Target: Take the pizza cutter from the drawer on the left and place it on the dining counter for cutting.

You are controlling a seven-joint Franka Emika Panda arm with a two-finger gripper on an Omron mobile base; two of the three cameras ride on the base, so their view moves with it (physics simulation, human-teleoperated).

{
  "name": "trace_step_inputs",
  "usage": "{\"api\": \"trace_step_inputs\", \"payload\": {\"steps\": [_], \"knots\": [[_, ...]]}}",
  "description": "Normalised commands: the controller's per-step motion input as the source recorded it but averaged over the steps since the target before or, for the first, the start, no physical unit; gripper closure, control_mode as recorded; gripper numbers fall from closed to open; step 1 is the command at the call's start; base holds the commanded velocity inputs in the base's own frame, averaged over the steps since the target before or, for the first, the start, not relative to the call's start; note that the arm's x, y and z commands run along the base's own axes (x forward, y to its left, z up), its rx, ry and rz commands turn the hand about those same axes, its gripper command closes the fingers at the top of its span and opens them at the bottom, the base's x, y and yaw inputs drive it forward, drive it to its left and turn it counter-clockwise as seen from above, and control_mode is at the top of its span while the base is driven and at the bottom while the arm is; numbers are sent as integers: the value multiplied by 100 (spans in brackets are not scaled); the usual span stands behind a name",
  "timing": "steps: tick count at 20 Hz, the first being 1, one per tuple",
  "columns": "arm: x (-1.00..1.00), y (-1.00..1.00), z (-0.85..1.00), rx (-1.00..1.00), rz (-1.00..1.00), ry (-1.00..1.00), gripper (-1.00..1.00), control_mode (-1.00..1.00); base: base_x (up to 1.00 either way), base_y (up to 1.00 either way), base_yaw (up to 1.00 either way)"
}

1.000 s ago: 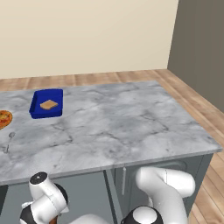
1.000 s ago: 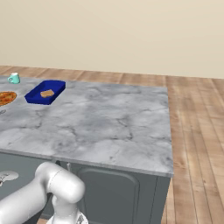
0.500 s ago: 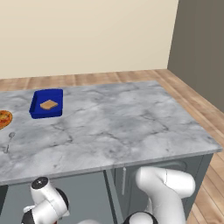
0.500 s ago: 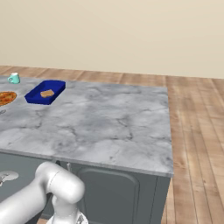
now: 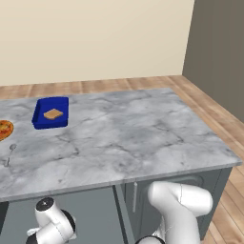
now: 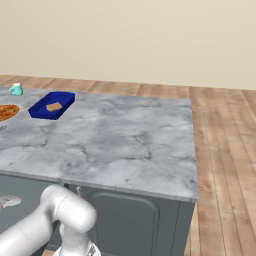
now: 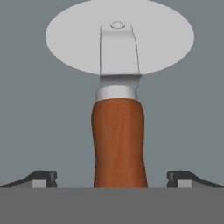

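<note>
Below the near edge of the dining counter (image 5: 124,138), low on its left side, the arm is bent down out of easy sight; compared with a second ago the dark-jointed elbow at the lower left of the left base view has sunk a little further, while nothing on the marble top has shifted. Hand view: the pizza cutter (image 7: 119,131) lies flat on the plain grey floor of the drawer (image 7: 30,109), reddish-brown handle toward the camera, silver wheel blade away from it. The gripper (image 7: 113,179) has its two dark fingertips spread wide, one on each side of the handle, both clear of it, nothing pinched. The handle's near end is cut off by the bottom of that view, and the wheel's far rim by the top. The drawer's walls and front cannot be made out. On the counter top, toward the far left corner, a blue tray (image 5: 50,113) holds a small tan piece (image 5: 53,114). A pizza (image 5: 4,129) is cut by the left edge, a slim silver spoon (image 5: 10,152) lies nearer the front, and a small teal mug (image 6: 16,89) stands at the far left corner.
</note>
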Motion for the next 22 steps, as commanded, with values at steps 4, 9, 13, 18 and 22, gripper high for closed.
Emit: {"api": "trace_step_inputs", "payload": {"steps": [4, 9, 13, 18, 22], "knots": [[0, 0, -23, 0, 0, 0, -100, -100, 0, 0, 0], [0, 0, -20, 0, 0, 0, -100, -100, 0, 0, 0], [0, 0, 0, 0, 0, 0, -100, -100, 0, 0, 0], [0, 0, 0, 0, 0, 0, -100, -100, 0, 0, 0], [0, 0, 0, 0, 0, 0, -100, -100, 0, 0, 0]]}}
